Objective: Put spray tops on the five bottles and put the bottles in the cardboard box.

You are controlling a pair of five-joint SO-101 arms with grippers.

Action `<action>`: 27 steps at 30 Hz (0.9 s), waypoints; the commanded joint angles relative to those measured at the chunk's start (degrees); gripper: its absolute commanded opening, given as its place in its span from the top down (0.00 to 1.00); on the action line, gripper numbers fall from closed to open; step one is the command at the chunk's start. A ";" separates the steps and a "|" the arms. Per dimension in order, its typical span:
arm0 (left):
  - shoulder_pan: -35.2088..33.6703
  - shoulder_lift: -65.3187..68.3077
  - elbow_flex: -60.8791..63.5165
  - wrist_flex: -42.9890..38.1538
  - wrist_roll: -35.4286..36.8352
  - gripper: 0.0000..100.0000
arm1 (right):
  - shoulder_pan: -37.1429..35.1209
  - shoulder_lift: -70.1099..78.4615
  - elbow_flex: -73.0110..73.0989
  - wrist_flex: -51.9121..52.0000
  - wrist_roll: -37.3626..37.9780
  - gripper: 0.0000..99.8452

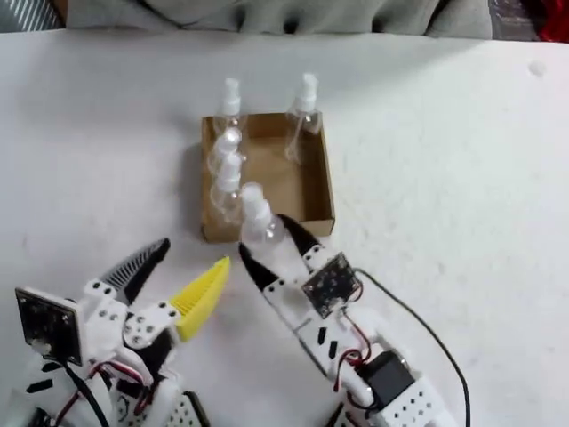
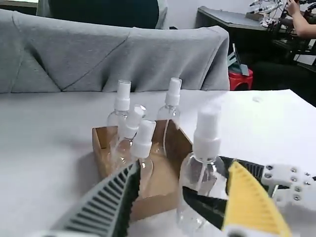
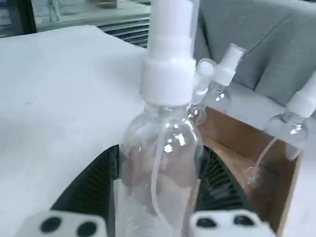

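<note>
The cardboard box (image 1: 323, 169) sits open-topped on the white table (image 1: 444, 133), its walls plain brown. Four clear bottles stand inside it, each with a white spray top. One is in the far corner (image 1: 230, 100) on the left arm's side and one in the other far corner (image 1: 306, 98). Two more sit along the box wall nearer the left arm, the farther one (image 1: 227, 147) tilted and the nearer one (image 1: 231, 176) close in front of it. The fifth bottle (image 1: 255, 218) is upright right at the box's near wall, on the arms' side. It is see-through plastic with its dip tube visible and a white spray top fitted. Whether it rests on the table or is lifted cannot be told. The right gripper (image 1: 262, 235) has its black jaws clamped on this bottle's body, one on each side. The left gripper (image 1: 197, 252), with one yellow finger (image 1: 203, 294) and one grey ribbed finger (image 1: 138, 262), hangs short of the box's near corner on its own side. Its jaws are spread wide and grasp nothing. Beyond the box's far side, a grey cushion (image 2: 123, 54) lines the table edge.
</note>
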 commanded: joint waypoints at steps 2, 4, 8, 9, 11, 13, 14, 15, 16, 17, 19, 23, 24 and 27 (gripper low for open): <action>-0.92 0.04 -0.70 -0.53 0.70 0.78 | 4.62 -0.40 -8.88 -0.40 -3.69 0.99; -0.92 0.04 1.32 -2.29 0.53 0.87 | 6.20 -0.40 -11.16 -0.40 -4.04 0.99; -0.84 0.04 3.78 -5.27 0.70 0.95 | 6.64 -0.31 -12.75 -1.45 -3.87 0.99; -0.84 0.04 4.13 -5.27 0.70 0.93 | 6.73 0.04 -13.01 -3.21 -3.87 0.99; -0.22 0.04 4.84 -5.27 0.70 0.93 | 6.73 2.24 -13.89 -7.43 -3.08 0.99; 2.07 0.04 4.84 -4.84 0.44 0.96 | 6.55 6.73 -16.18 -10.24 -1.05 0.99; 3.38 0.04 4.84 -4.84 0.35 0.98 | 6.37 9.45 -17.76 -11.12 -0.62 0.99; 4.70 0.04 4.84 -4.84 0.35 0.98 | 6.37 12.70 -19.60 -12.18 -0.79 0.99; 5.76 0.04 4.84 -4.84 0.35 0.98 | 6.37 15.96 -21.45 -13.41 -0.79 0.99; 6.64 0.04 4.92 -4.84 0.35 0.98 | 6.29 19.38 -23.47 -14.64 -0.79 0.99; 8.40 0.04 4.92 -4.75 0.35 0.98 | 5.58 25.89 -27.60 -17.10 -0.79 0.99; 11.65 0.04 5.80 -5.01 0.35 0.98 | 1.89 37.85 -35.34 -20.00 -0.79 0.99; 12.26 0.04 6.24 -5.19 0.35 0.98 | 0.66 40.40 -36.84 -20.44 -0.88 0.99; 13.76 0.04 6.59 -5.36 0.35 0.98 | -2.95 46.64 -40.53 -21.58 -1.93 0.99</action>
